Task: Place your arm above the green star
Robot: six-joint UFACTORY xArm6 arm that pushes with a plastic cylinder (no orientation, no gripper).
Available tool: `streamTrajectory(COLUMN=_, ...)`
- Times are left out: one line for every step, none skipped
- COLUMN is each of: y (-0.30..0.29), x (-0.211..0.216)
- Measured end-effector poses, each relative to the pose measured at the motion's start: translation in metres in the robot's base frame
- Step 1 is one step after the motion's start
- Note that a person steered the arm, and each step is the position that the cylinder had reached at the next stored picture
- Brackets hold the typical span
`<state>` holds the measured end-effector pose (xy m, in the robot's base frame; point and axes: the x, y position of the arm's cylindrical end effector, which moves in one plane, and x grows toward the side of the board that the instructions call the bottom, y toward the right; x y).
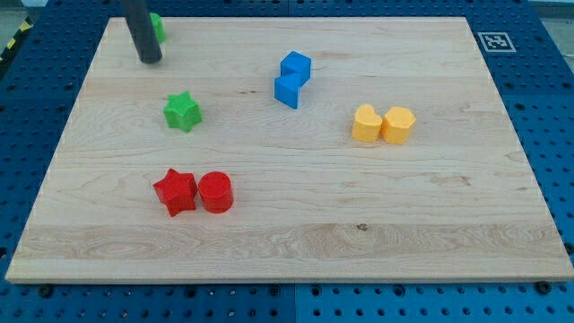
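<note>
The green star (182, 111) lies on the wooden board (296, 242) in its upper left part. My tip (151, 61) rests on the board above and to the left of the star, with a clear gap between them. The dark rod rises out of the view's top. A second green block (157, 26), shape unclear, sits just behind the rod near the board's top edge and is partly hidden by it.
Two blue blocks (292, 79) touch each other at the upper middle. Two yellow blocks (383, 124) sit side by side at the right. A red star (176, 191) and a red cylinder (215, 192) sit together at the lower left.
</note>
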<state>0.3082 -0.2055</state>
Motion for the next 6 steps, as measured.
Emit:
streamTrajectory(y=0.010, x=0.013)
streamTrajectory(y=0.011, x=0.013)
streamTrajectory(y=0.011, x=0.013)
streamTrajectory(y=0.027, x=0.023)
streamTrajectory(y=0.046, x=0.029)
streamTrajectory(y=0.047, x=0.029)
